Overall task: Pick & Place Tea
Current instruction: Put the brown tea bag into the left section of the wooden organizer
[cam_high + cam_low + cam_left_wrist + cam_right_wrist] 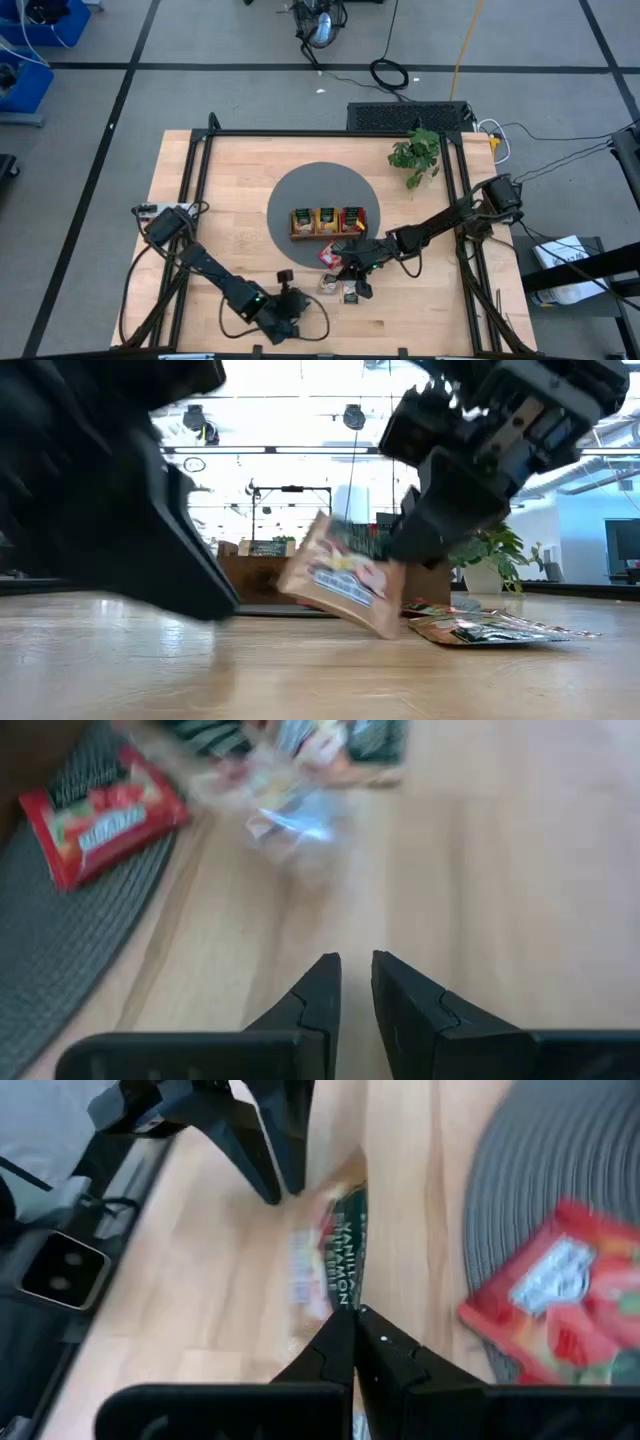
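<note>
The right gripper (352, 277) is down at the loose sachets (338, 285) in the lower middle of the high view, just below the grey mat (322, 172). Its fingers are pinched shut on one sachet (345, 582), which hangs tilted off the table in the low view, one corner close to the wood. So this looks like the pick step, with the lift under way.

The left gripper (356, 982) is moving at the bottom of the high view, lower left of the pile, jaws narrow with only a slit between them and nothing held.

A red sachet (329, 255) lies on the mat's lower edge, and the tray (327, 222) at the mat's centre already shows packets in its three compartments. Two more flat packets (490, 627) rest on the table at the right of the low view.

Next move, by judgement: carry the held sachet up and over to the tray and drop it into the matching slot without clipping the red one.

The table (220, 210) is pale wood inside a black frame, with a small plant (418, 153) at its upper right. Beyond it, grey floor and cables.
</note>
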